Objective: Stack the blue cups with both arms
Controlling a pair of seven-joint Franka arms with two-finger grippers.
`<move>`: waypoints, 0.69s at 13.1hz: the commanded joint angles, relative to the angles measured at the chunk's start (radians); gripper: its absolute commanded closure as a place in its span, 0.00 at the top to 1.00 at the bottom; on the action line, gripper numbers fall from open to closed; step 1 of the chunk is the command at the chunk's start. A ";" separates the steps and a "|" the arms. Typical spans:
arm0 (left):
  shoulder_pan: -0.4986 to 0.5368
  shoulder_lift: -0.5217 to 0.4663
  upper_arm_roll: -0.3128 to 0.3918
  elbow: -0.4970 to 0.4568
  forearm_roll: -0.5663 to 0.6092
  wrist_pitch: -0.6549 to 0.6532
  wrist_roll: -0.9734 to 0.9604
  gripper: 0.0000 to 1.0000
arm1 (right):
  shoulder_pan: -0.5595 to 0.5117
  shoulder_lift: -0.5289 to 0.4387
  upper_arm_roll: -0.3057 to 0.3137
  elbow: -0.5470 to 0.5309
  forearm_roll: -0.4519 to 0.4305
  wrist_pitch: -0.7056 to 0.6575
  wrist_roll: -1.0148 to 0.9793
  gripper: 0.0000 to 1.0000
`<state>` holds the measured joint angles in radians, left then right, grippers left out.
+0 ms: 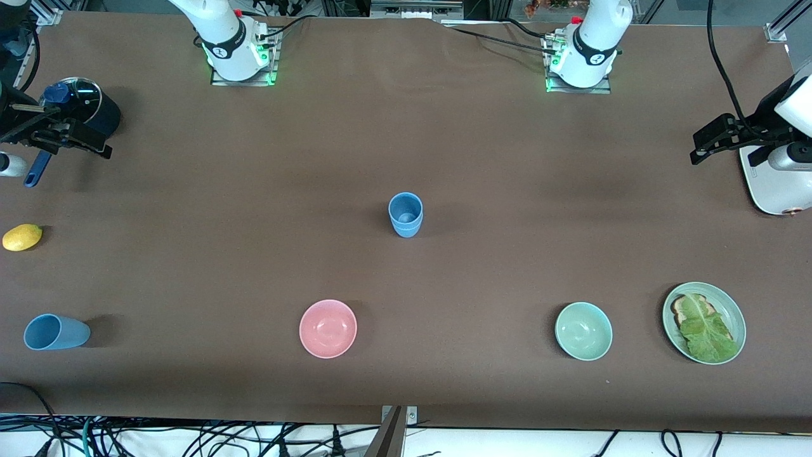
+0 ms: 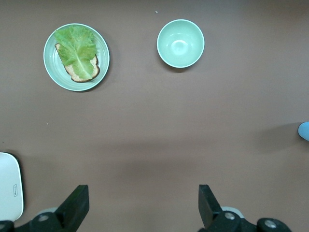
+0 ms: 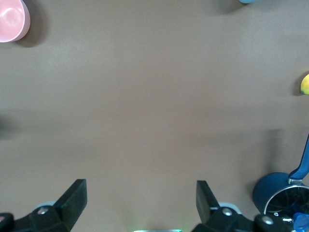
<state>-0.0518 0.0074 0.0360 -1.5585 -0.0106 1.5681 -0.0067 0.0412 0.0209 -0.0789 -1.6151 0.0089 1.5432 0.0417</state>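
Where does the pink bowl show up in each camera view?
Front view: pink bowl near the camera edge, between the lying blue cup and green bowl.
Left wrist view: not in it.
Right wrist view: cut off at a corner.
Shared landmark: lemon.

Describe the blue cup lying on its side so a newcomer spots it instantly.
Start at the brown table and go to the right arm's end, along the edge nearest the front camera. There, nearer the camera than the lemon, lies the tipped blue cup. The other blue cup stands upright mid-table, and the pink bowl in its row is wider.
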 commanded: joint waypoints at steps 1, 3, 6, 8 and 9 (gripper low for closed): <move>0.004 0.008 0.001 0.025 -0.011 -0.016 0.017 1.00 | -0.014 0.013 0.008 0.027 0.016 -0.020 -0.008 1.00; 0.004 0.008 0.001 0.023 -0.011 -0.016 0.016 1.00 | -0.014 0.013 0.008 0.027 0.013 -0.018 -0.011 1.00; 0.004 0.008 0.001 0.024 -0.011 -0.016 0.016 1.00 | -0.014 0.013 0.008 0.027 0.010 -0.015 -0.014 1.00; 0.004 0.008 0.001 0.025 -0.011 -0.016 0.016 1.00 | -0.014 0.014 0.008 0.027 0.010 -0.015 -0.016 1.00; 0.004 0.008 0.001 0.023 -0.011 -0.016 0.016 1.00 | -0.014 0.014 0.010 0.027 0.010 -0.014 -0.023 1.00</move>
<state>-0.0518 0.0074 0.0360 -1.5585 -0.0106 1.5681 -0.0067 0.0411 0.0229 -0.0789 -1.6150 0.0089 1.5430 0.0375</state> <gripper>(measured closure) 0.000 0.000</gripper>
